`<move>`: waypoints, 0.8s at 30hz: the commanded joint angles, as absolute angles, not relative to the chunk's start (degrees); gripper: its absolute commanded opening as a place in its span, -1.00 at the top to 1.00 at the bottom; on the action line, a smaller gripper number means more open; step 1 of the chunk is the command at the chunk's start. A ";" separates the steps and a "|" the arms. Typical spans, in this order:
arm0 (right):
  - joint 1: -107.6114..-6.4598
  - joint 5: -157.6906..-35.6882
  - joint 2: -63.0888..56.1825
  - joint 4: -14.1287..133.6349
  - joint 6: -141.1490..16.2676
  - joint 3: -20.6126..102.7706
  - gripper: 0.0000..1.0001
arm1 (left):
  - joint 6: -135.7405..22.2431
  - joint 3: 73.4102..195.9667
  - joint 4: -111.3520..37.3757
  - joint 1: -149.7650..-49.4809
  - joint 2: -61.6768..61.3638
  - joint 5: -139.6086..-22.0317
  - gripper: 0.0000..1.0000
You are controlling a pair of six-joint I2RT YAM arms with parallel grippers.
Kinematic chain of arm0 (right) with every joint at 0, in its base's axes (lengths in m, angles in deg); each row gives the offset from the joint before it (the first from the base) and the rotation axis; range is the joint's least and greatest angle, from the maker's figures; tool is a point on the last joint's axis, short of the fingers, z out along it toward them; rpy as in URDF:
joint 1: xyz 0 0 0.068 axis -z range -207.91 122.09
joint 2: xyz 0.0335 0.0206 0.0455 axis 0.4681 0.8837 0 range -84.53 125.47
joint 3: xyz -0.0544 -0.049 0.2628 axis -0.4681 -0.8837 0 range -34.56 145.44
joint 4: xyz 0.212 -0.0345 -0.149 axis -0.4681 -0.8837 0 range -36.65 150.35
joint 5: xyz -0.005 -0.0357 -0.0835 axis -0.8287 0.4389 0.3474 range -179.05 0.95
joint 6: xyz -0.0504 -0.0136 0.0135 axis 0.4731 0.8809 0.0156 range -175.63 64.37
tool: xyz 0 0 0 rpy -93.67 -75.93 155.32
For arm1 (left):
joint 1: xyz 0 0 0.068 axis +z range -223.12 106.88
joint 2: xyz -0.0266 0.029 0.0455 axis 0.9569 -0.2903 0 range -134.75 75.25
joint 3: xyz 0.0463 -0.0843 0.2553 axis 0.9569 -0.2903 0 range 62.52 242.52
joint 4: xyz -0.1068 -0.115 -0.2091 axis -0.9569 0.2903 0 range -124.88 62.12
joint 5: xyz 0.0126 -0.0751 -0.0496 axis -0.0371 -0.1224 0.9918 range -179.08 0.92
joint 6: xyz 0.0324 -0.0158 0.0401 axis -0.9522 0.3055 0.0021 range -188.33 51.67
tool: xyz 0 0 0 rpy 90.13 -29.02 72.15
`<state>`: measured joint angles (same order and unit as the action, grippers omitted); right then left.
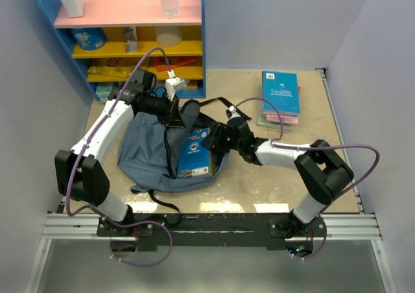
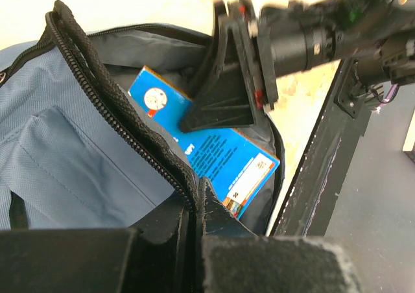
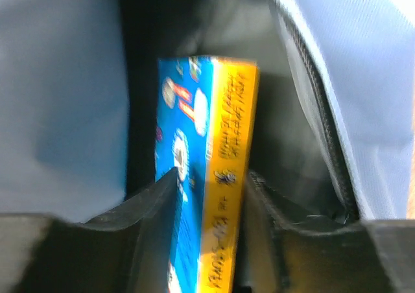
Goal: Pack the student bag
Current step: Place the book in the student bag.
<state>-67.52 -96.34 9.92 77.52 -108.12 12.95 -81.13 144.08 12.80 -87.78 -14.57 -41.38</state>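
Note:
The slate-blue student bag (image 1: 146, 152) lies open on the table's left half. My left gripper (image 1: 174, 115) is shut on the bag's black zipper edge (image 2: 130, 124) and holds the opening up; in the left wrist view its jaws (image 2: 194, 205) pinch that rim. My right gripper (image 1: 219, 139) reaches into the opening from the right and is closing on a blue book with a yellow spine (image 1: 194, 153). In the right wrist view the book (image 3: 204, 131) stands between my fingers (image 3: 211, 189), inside the grey lining (image 3: 65, 79). The book (image 2: 224, 157) and the right gripper (image 2: 224, 105) also show in the left wrist view.
A stack of books (image 1: 280, 95), teal on top, lies at the back right. A blue shelf unit (image 1: 130, 34) with pink and yellow shelves, a bottle and small items stands at the back left. Grey walls close in both sides.

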 commanded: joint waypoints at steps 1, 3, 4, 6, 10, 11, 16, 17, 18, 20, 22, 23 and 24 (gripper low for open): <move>-70.09 -100.56 11.08 78.36 -109.59 9.83 0.34 | -80.81 145.57 10.29 -87.80 -13.78 -40.39 1.00; -70.80 -100.65 13.19 78.89 -110.03 10.18 0.92 | -80.20 146.19 10.20 -87.80 -13.96 -39.78 1.00; -71.06 -101.09 13.64 79.42 -110.47 10.53 1.00 | -79.93 146.97 10.12 -87.80 -13.96 -39.60 1.00; -71.76 -101.53 14.86 81.25 -110.91 11.67 1.00 | -79.76 147.86 10.12 -87.89 -13.96 -39.51 1.00; -71.85 -101.45 18.72 88.62 -113.97 16.41 1.00 | -80.11 152.67 12.12 -88.06 -15.36 -40.04 1.00; -72.20 -100.22 19.35 89.87 -114.94 17.99 1.00 | -80.11 154.00 12.83 -88.15 -15.89 -39.34 1.00; -74.40 -90.91 23.56 102.95 -121.00 21.42 1.00 | -78.53 159.19 14.78 -90.70 -16.42 -37.84 1.00; -74.75 -90.46 26.53 105.15 -122.23 23.17 1.00 | -78.26 159.37 14.69 -91.22 -16.25 -38.28 1.00; -74.93 -90.19 28.04 108.91 -123.47 24.32 1.00 | -77.82 159.55 14.69 -92.10 -16.07 -38.19 1.00; -75.19 -90.19 31.55 112.10 -126.63 28.10 1.00 | -77.56 159.73 15.12 -92.46 -16.07 -37.49 1.00; -75.54 -89.67 32.97 114.31 -129.17 31.60 1.00 | -78.08 159.47 15.91 -92.55 -16.07 -37.66 1.00; -75.72 -89.23 33.85 115.27 -130.06 32.41 1.00 | -78.52 159.20 16.09 -92.55 -15.89 -38.27 1.00; -75.81 -87.83 34.38 117.46 -131.64 32.94 1.00 | -78.96 158.68 16.27 -92.46 -15.81 -38.54 1.00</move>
<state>-74.82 -92.27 33.61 103.13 -123.46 27.07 -79.90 156.14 17.54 -91.38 -17.57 -43.30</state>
